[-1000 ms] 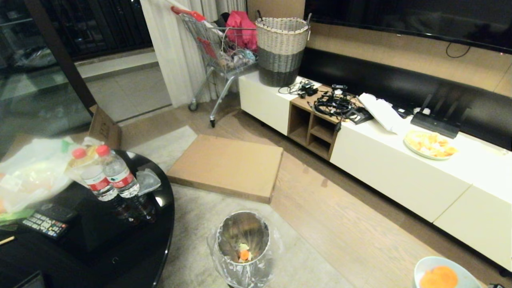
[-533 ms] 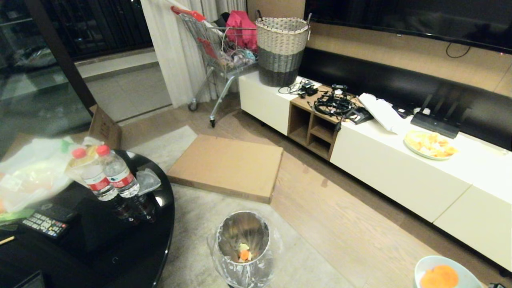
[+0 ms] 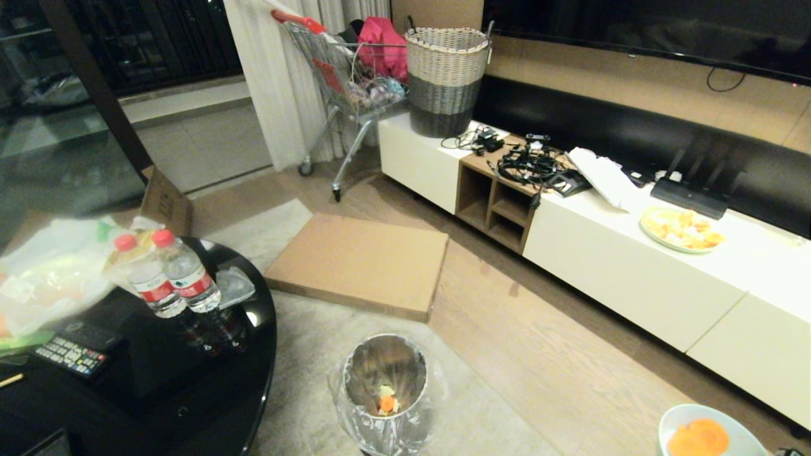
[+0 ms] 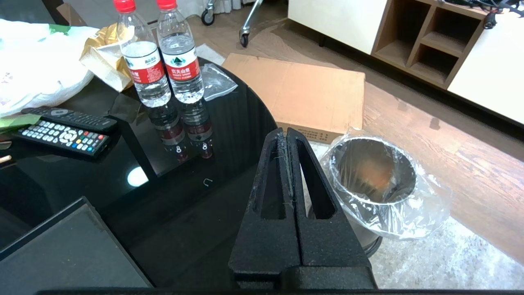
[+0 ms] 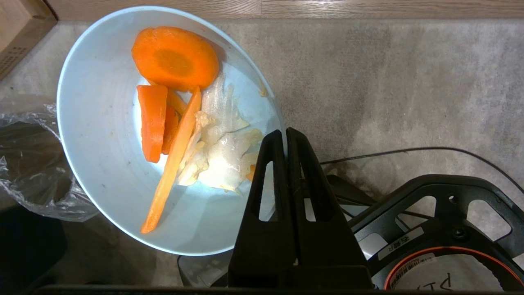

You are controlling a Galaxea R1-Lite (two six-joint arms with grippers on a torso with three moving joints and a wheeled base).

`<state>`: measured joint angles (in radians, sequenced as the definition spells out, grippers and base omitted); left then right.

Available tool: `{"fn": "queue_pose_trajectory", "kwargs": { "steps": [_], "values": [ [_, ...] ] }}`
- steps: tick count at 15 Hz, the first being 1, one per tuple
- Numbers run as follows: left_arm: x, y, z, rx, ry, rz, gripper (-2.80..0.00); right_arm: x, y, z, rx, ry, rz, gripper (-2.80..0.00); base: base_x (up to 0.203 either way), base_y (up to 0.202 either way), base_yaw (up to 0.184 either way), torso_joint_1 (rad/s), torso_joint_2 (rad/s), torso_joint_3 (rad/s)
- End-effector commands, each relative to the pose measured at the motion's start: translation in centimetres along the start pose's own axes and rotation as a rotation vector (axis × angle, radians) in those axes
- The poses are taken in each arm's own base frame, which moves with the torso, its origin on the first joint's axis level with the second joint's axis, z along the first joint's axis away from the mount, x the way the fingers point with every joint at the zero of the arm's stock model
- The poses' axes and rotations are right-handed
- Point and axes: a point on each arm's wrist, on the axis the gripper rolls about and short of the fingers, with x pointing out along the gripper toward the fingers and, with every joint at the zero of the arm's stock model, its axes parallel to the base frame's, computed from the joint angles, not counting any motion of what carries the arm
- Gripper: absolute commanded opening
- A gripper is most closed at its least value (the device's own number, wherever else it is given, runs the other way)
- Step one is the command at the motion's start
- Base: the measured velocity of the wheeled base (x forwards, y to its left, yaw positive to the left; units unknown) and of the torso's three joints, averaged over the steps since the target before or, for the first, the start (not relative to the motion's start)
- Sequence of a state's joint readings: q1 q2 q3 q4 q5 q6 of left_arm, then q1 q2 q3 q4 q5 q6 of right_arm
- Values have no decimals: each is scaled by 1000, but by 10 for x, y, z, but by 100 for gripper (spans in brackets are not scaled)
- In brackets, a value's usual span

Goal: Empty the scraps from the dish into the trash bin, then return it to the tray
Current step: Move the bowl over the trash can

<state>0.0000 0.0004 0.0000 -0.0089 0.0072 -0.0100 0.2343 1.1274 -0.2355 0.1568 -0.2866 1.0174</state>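
My right gripper (image 5: 285, 133) is shut on the rim of the dish (image 5: 106, 164), a pale blue bowl held above the grey rug. The scraps (image 5: 176, 61) lie inside it: carrot slices, an orange strip and pale bits. In the head view the dish (image 3: 697, 430) shows at the bottom right edge, well to the right of the trash bin (image 3: 385, 392), a silvery bin with a clear liner and some orange and pale bits at its bottom. My left gripper (image 4: 285, 133) is shut and empty over the black table's edge, beside the trash bin (image 4: 372, 172). A corner of the tray (image 4: 61, 254) shows.
The round black glass table (image 3: 190, 405) carries two water bottles (image 3: 171, 278), remotes (image 3: 70, 354) and plastic bags (image 3: 44, 278). A flat cardboard box (image 3: 361, 263) lies on the floor beyond the bin. A long white cabinet (image 3: 633, 266) holds a plate of orange pieces (image 3: 681, 229).
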Motion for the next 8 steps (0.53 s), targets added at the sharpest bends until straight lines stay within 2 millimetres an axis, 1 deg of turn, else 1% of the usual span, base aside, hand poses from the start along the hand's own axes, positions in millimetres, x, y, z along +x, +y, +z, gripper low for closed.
{"fn": "queue_pose_trajectory", "kwargs": {
  "steps": [1, 8],
  "values": [
    [0, 0, 0, -1, -1, -1, -280, 0, 0, 0, 4, 0, -1, -280, 0, 0, 0, 0, 0, 0],
    [0, 0, 0, -1, 1, -1, -280, 3, 2, 0, 0, 7, -10, -280, 0, 0, 0, 0, 0, 0]
  ]
}}
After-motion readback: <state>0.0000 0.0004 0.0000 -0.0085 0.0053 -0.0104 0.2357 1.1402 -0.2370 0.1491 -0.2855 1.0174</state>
